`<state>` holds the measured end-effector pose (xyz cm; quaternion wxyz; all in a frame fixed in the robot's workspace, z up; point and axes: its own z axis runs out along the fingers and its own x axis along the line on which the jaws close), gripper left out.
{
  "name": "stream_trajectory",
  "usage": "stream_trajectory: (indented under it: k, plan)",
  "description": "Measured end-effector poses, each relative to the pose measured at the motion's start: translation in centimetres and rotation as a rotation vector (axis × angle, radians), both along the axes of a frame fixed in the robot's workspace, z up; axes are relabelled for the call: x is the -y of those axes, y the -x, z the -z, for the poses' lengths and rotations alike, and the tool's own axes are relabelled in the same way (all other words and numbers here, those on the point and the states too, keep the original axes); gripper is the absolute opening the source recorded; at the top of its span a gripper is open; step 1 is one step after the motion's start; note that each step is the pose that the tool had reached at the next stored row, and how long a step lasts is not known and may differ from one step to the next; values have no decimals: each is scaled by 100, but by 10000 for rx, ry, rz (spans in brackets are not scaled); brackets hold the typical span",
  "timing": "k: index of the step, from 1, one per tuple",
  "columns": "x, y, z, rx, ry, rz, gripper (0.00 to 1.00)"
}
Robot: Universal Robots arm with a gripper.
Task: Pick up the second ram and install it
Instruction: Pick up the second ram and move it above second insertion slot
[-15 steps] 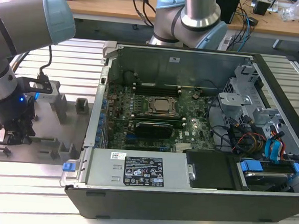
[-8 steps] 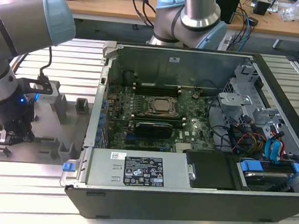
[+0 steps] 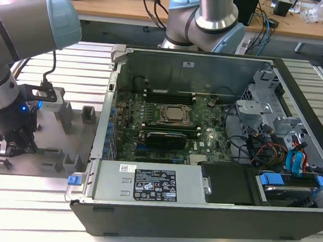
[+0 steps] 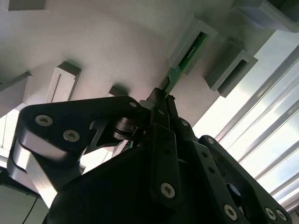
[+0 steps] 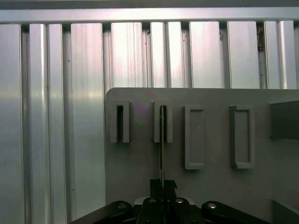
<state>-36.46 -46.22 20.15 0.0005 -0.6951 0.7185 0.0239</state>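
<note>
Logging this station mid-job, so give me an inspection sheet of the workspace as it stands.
Surface: ribbed metal table carrying a grey holder plate and an open computer case.
Job's things: green memory stick, one end in a holder slot, the other in the gripper.
Clutter: nothing seen.
Gripper: shut on the memory stick, low over the holder plate.
Cables: coloured wires inside the case; more on the desk behind.
Surroundings: wooden desk beyond the table.
</note>
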Motion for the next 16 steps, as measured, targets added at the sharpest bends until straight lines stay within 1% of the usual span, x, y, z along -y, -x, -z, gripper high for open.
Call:
stream_trajectory:
  k: [3,4,10,13,16]
  plan:
    - [0,0,1,2,-1,1,13]
    - [-1,-1,-9,7,-4,0,13]
    - [0,0,-117,1,0,1,13]
    - [0,0,-146,1,0,1,13]
    - [0,0,-193,2,-1,1,13]
